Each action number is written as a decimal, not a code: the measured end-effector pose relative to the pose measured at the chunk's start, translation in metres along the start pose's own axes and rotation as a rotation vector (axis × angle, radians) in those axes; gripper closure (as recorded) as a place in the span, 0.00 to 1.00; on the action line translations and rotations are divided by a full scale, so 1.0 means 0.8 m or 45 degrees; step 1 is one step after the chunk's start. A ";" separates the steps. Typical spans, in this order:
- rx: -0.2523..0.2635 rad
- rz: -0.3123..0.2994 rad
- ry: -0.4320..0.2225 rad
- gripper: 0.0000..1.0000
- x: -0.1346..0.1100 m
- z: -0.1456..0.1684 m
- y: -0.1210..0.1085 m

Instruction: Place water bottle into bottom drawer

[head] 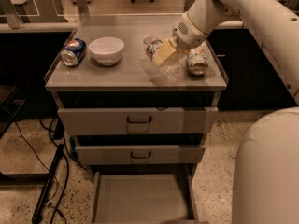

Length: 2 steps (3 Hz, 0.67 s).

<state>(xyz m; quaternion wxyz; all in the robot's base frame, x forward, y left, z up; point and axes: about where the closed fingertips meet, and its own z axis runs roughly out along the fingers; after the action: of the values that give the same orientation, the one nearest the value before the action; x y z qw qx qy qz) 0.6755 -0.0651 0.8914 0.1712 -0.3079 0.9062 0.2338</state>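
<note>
The clear water bottle (153, 48) is tilted over the right half of the cabinet top, its cap pointing up and to the left and its see-through body running down to the right. My gripper (164, 55), with tan fingers, comes in from the upper right and is shut on the bottle's middle. The bottom drawer (140, 196) is pulled open at the foot of the cabinet, and its flat grey floor shows nothing inside. The two upper drawers are pushed in further.
A blue Pepsi can (72, 52) lies at the top's left and a white bowl (106, 49) stands beside it. A crushed silver can (197, 59) lies just right of the gripper. My arm's large white body (266, 171) fills the lower right. Cables (51, 171) run along the floor at left.
</note>
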 end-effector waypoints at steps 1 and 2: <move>-0.044 0.020 0.013 1.00 0.032 0.001 0.027; -0.074 0.043 0.042 1.00 0.070 0.007 0.054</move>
<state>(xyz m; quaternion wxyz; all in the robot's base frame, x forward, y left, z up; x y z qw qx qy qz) 0.6066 -0.0591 0.8751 0.1432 -0.3013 0.9068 0.2577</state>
